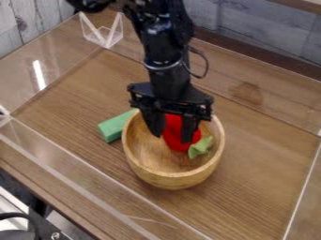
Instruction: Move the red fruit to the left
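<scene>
The red fruit [177, 141] is a matte strawberry-like toy with a light green cap [202, 145]. It lies inside the wooden bowl [145, 165] at the table's middle. My gripper [174, 129] points straight down into the bowl. Its two black fingers [156, 125] are still apart over the fruit, so it is not yet shut on the fruit. The fruit still rests in the bowl, and its upper part is hidden behind the fingers.
A flat green block [116, 125] lies on the wooden tabletop, touching the bowl's left side. Clear acrylic walls [38, 150] fence the table's edges. A clear stand [100, 33] sits at the back left.
</scene>
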Tool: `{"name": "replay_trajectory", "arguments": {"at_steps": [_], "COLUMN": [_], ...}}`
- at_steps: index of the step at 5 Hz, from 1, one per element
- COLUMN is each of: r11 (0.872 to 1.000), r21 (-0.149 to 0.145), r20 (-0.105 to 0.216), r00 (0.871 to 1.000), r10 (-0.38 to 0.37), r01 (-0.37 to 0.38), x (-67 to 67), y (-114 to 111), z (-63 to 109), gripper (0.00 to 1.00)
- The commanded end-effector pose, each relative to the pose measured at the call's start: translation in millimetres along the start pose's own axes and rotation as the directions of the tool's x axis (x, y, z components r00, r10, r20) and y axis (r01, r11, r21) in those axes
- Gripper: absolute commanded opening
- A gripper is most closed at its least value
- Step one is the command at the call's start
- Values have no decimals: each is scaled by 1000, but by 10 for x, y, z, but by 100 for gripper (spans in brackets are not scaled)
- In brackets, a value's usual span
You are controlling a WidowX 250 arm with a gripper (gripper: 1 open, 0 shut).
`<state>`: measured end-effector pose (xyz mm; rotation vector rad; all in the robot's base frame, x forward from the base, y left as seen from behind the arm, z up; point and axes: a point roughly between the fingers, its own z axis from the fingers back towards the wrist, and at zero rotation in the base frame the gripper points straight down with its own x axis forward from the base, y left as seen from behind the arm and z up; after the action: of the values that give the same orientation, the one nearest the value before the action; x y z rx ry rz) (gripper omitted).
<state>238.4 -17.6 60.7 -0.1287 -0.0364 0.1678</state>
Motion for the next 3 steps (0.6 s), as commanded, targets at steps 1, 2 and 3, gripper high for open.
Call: {"name": "replay_trajectory", "arguments": {"at_steps": [1, 2, 3], "r11": [1000, 999, 998], "r21": [-26, -42, -55], "r20": [73, 81, 84], "r00": [997, 997, 996], "r10": [3, 14, 35], "r01": [-1, -10, -30], "x": [45, 141, 239], "y": [-72, -146, -183], "z": [70, 80, 82], "gripper": [100, 100, 100]}}
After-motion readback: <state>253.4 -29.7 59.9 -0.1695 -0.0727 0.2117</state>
